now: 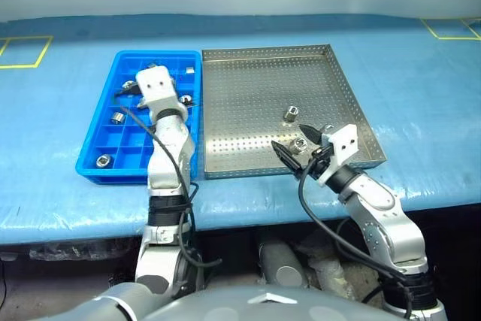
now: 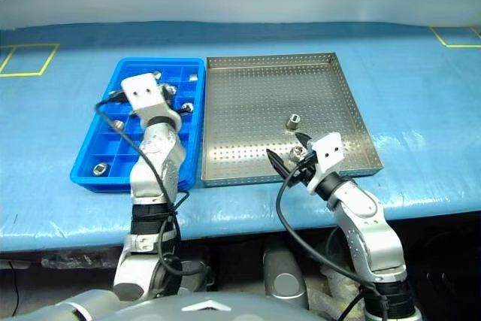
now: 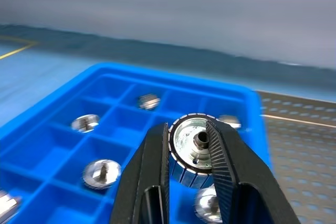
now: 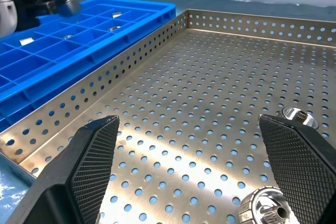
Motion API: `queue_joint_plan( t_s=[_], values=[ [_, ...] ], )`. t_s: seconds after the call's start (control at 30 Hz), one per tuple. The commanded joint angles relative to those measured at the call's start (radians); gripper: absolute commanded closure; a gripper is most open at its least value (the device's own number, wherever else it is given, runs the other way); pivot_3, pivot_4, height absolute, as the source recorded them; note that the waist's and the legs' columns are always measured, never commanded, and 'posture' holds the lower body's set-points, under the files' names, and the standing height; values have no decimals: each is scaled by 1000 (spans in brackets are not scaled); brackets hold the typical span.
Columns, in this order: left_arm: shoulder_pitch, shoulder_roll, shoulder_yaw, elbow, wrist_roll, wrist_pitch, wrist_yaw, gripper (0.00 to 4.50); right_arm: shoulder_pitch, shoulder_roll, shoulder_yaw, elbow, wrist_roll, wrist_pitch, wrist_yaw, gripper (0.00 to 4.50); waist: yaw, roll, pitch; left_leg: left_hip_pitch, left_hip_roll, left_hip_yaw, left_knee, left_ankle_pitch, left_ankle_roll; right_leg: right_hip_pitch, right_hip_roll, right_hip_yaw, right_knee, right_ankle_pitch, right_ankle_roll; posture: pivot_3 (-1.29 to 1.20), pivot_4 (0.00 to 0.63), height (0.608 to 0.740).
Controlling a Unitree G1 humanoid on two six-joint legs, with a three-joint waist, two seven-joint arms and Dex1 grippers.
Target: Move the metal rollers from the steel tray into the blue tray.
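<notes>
The blue tray (image 1: 132, 157) lies on the left and the steel tray (image 1: 248, 95) right beside it. My left gripper (image 3: 189, 130) hovers over the blue tray's far half, shut on one metal roller (image 3: 191, 148), held end-on between its fingers. Several more rollers rest in the blue compartments, among them ones at the near left (image 1: 103, 160) and the far right (image 1: 191, 70). My right gripper (image 4: 197, 135) is open and low over the steel tray's near edge. One roller (image 4: 266, 209) lies between its fingers. Another roller (image 1: 291, 116) stands a little farther in.
Both trays sit on a table covered with blue sheeting (image 1: 421, 88), whose front edge runs just below them. Yellow tape marks show at the far left (image 1: 30, 50) and far right (image 1: 451, 31) corners.
</notes>
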Motion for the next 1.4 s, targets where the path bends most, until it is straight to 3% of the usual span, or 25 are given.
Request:
queue_joint_plan(
  t_s=[0.03, 0.5, 0.87, 1.13, 1.4],
  values=[
    [33, -6, -17, -100, 28, 38, 27, 3704, -24, 3, 6, 3, -4, -28, 13, 0, 7, 0, 0, 0, 0, 0, 0, 0, 0, 0, 0, 0, 0, 0, 0, -102, 150, 740],
    [129, -8, -3, -109, 10, 144, 58, 3704, -52, 12, 24, 36, -18, -47, 26, 0, 36, 0, 0, 0, 0, 0, 0, 0, 0, 0, 0, -1, 0, 0, 0, -79, 150, 740],
    [171, -28, -40, -175, -17, 202, 39, 31, -52, 1, 17, 43, -21, -51, 33, 0, 36, 0, 0, 0, 0, 0, 0, 0, 0, 0, 0, -1, 0, 0, 0, -79, 150, 740],
    [142, 8, -66, -170, -73, 181, -48, 8, -68, 9, 30, 54, -26, -51, 34, 0, 40, 0, 0, 0, 0, 0, 1, 0, 0, 1, 0, -2, 0, 0, -1, -54, 150, 740],
    [3, 65, 28, -90, -141, 186, -97, 8, -78, 13, 40, 63, -43, -56, 39, 0, 40, 0, 0, 0, 0, -1, 1, 0, 0, 1, 0, -2, 0, 0, -1, -52, 150, 740]
  ],
)
